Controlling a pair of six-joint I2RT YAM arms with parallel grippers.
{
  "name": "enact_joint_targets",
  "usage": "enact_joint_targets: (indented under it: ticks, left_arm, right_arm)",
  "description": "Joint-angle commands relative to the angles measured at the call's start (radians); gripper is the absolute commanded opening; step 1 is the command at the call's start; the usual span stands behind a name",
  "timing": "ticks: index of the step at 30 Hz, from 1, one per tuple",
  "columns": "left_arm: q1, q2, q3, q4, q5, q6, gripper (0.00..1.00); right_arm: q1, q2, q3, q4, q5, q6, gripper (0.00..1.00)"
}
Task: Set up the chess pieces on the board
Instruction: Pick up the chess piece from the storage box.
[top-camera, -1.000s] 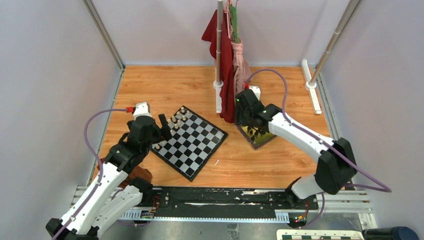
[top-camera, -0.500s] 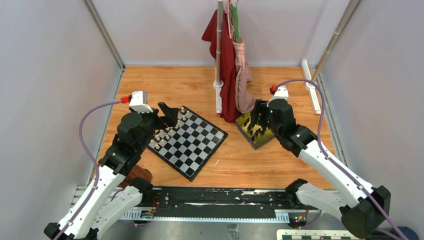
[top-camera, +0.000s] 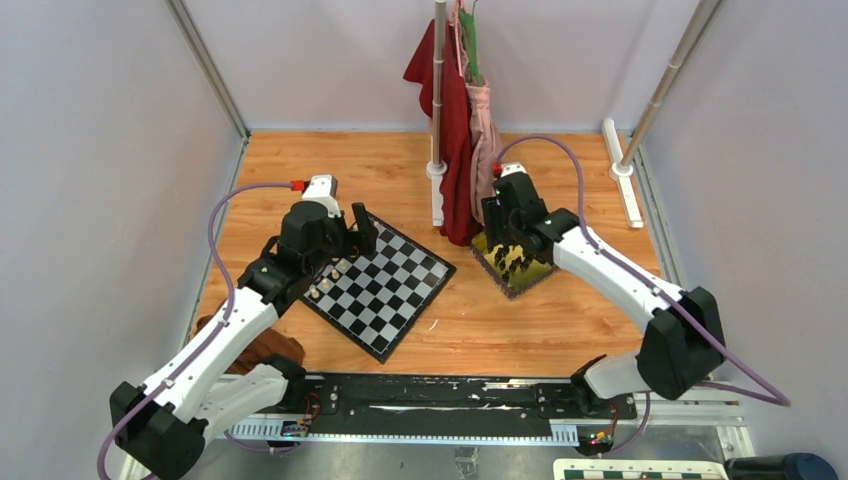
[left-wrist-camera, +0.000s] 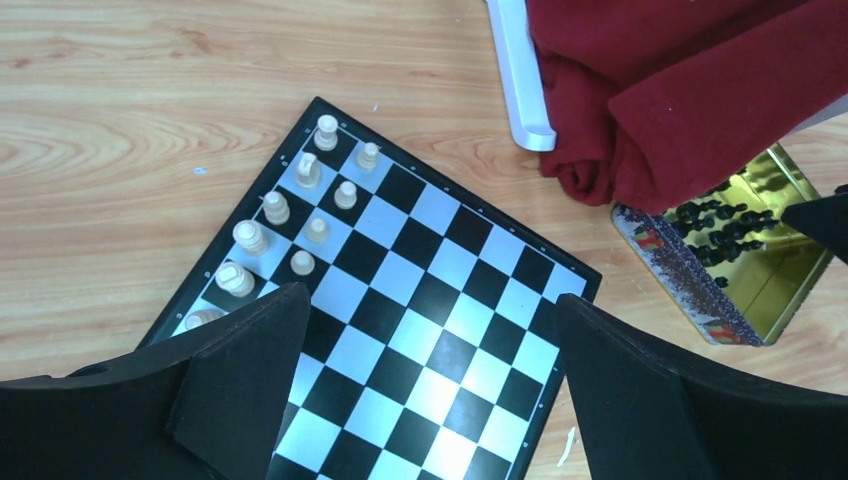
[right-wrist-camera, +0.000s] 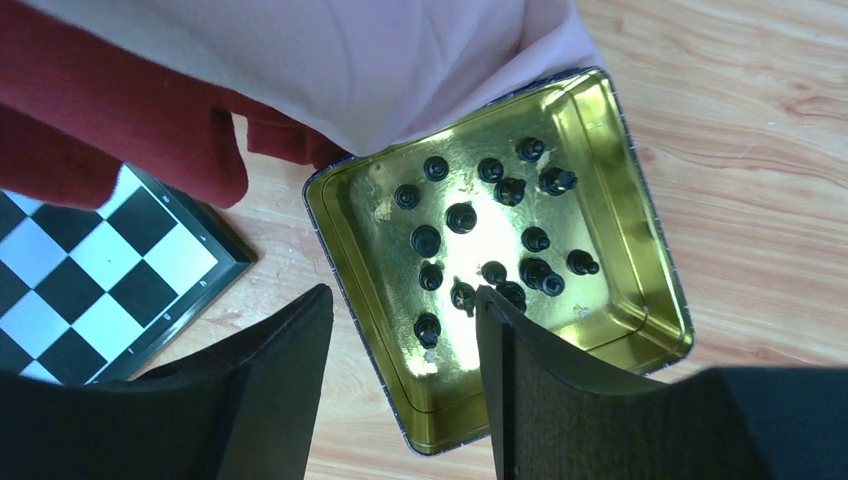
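Left gripper (left-wrist-camera: 430, 300): jaws wide apart, empty, above the board (left-wrist-camera: 455, 300). Cream pieces (left-wrist-camera: 249, 236) stand in two rows along one board edge. Right gripper (right-wrist-camera: 400, 300): jaws apart, empty, over black pieces (right-wrist-camera: 461, 216) in gold tray (right-wrist-camera: 612, 210).

Pieces (right-wrist-camera: 461, 217) in tray (right-wrist-camera: 610, 135), right of board (top-camera: 385, 290).

cream pieces (left-wrist-camera: 317, 229) on board (left-wrist-camera: 430, 330), black pieces (right-wrist-camera: 460, 216) off

The wooden table (top-camera: 500, 335) carries the board (top-camera: 390, 290) and a gold tray (right-wrist-camera: 620, 160).
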Motion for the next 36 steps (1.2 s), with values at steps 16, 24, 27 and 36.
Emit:
enact_joint_targets:
  ticks: [16,24,27,36]
  left_arm:
    - [-0.071,-0.04,0.042,-0.128,-0.177,0.013,1.0]
    - [-0.102,-0.045,0.046,-0.127,-0.204,0.007,1.0]
    - [-0.109,-0.047,0.044,-0.128,-0.211,0.003,1.0]
    - [-0.128,-0.048,0.047,-0.126,-0.225,0.0,1.0]
  right_arm:
    - [-0.066,0.27,0.118,-0.071,-0.15,-0.016,0.53]
    - [-0.085,0.331,0.157,-0.093,-0.16,0.0,0.45]
    - [-0.09,0.341,0.156,-0.093,-0.16,0.003,0.44]
    - [-0.098,0.382,0.158,-0.086,-0.175,0.015,0.43]
